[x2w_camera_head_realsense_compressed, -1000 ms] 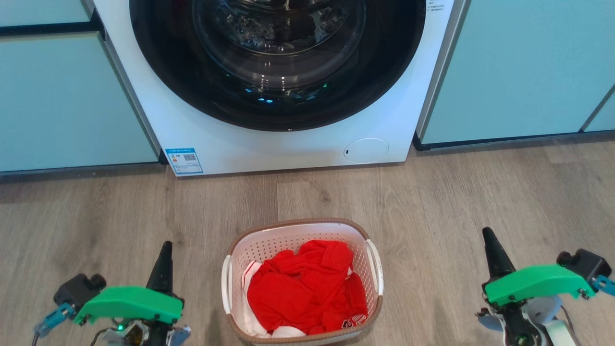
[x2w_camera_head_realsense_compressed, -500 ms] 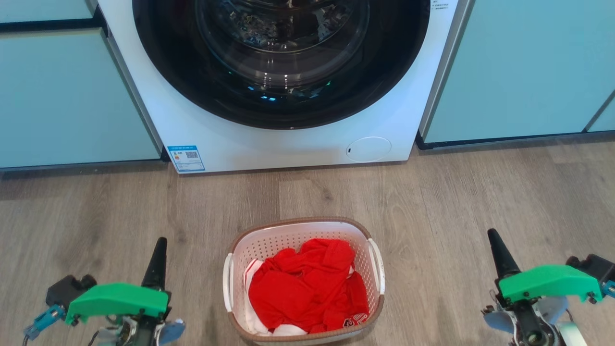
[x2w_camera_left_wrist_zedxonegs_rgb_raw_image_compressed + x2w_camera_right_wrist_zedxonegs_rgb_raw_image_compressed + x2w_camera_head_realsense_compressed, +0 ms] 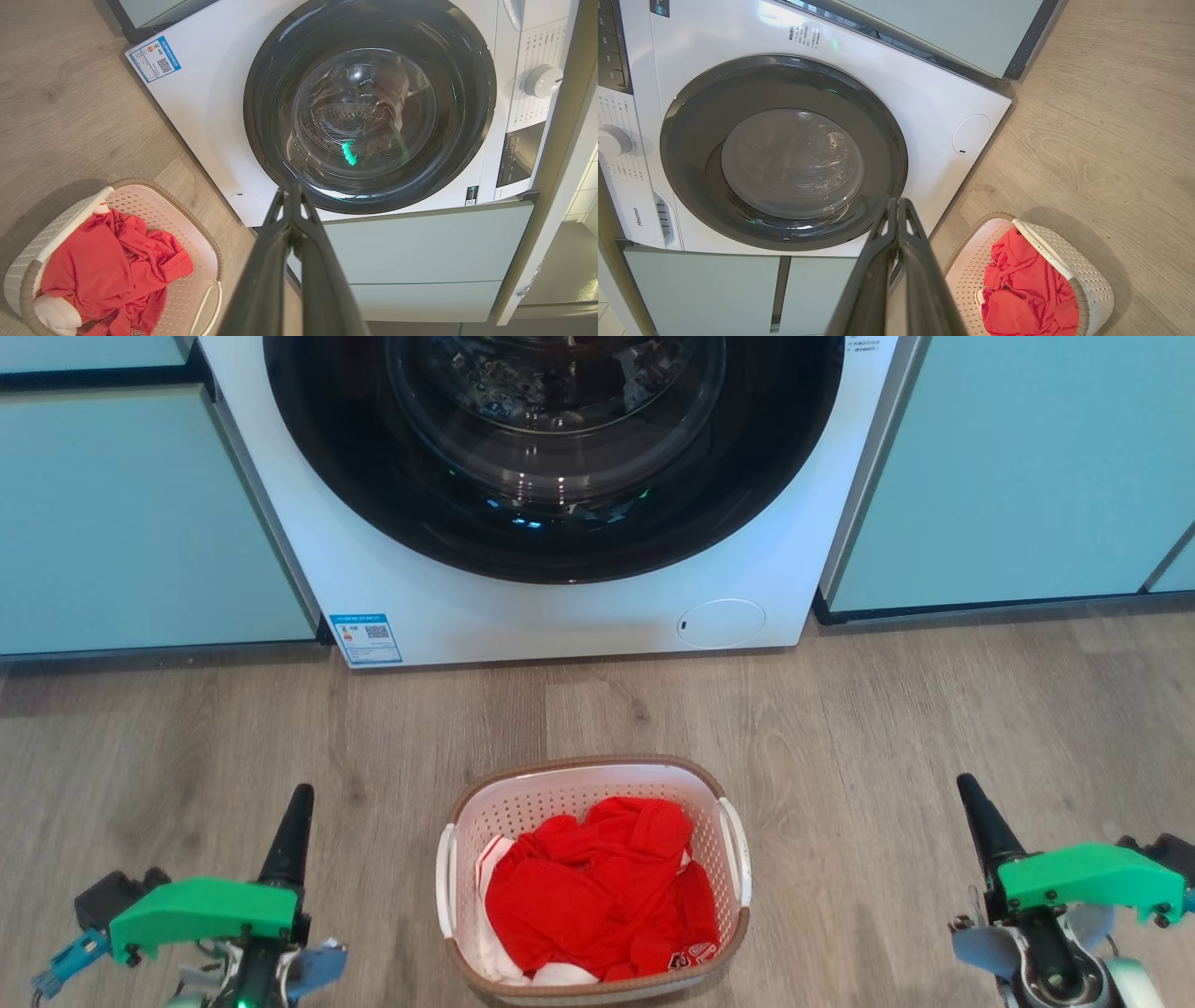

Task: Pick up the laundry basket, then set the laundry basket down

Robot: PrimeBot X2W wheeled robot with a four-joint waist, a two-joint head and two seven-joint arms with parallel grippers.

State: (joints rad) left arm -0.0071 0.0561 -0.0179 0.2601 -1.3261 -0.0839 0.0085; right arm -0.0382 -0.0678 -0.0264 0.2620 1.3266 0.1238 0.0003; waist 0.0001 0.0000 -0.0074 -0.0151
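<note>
The laundry basket (image 3: 579, 764) stands on the floor (image 3: 840, 756), open planks either side, well apart from the left gripper (image 3: 289, 831) and right gripper (image 3: 985, 821), both clenched empty (red clothing (image 3: 597, 896) hides the basket's bottom).

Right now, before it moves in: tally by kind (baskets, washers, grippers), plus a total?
White perforated plastic laundry basket with brown woven-look rim: 1
White front-loading washing machine with dark round door: 1
Gripper with two long dark fingers: 2 (left gripper, right gripper)
Total: 4
</note>
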